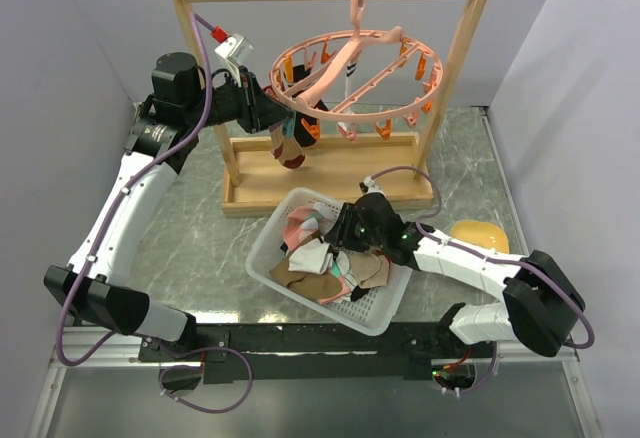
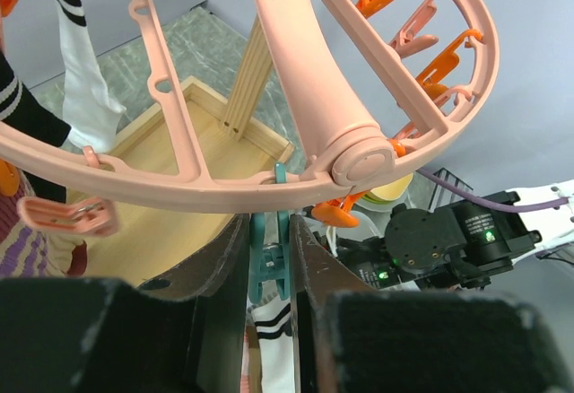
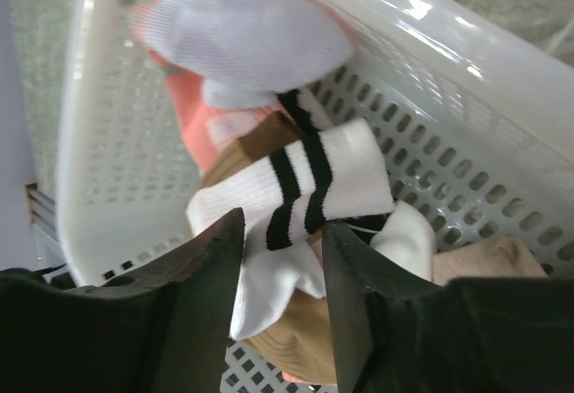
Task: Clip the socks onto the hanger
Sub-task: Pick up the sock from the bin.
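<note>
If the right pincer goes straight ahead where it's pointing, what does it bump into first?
Most likely the white sock with black stripes, lying just ahead of the right pincer in the basket.

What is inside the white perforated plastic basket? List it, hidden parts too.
Heaped in the white perforated plastic basket: a white sock with black stripes on top, a plain white sock, a pink sock, a tan sock. Whatever lies beneath them is covered.
</note>
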### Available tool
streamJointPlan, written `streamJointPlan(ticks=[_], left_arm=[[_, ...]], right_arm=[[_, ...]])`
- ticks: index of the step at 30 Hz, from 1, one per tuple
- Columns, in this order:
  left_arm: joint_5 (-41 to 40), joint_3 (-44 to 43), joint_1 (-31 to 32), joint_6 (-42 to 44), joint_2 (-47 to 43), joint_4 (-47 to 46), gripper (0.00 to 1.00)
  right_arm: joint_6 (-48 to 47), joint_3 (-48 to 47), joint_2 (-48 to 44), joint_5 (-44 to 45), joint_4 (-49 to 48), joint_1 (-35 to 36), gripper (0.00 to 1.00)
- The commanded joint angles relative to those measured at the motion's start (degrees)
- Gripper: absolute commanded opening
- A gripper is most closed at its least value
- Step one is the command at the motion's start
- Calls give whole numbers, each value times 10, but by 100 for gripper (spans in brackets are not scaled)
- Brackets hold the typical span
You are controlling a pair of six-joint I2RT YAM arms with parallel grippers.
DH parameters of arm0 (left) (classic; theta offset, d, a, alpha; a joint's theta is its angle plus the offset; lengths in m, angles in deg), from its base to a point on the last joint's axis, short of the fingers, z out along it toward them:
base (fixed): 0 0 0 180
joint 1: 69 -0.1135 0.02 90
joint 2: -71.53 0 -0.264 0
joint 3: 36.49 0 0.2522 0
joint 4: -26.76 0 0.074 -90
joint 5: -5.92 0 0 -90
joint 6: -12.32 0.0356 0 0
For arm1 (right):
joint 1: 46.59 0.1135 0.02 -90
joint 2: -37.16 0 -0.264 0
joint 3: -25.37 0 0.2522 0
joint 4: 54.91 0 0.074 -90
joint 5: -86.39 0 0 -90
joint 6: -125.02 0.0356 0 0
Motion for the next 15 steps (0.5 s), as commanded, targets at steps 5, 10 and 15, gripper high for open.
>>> streamJointPlan(ticks=[5,10,15], left_arm=[[27,4,2,-9,-23,-17,1],[27,2,2,-9,-24,-16,1],[26,8,2,-14,-25,-23,1]], right_arm=[[-1,-35,-17,19,28,-3,30],[-48,-36,-64,42,9,8,2],[-230,-12,-136,25,-160,47,0]])
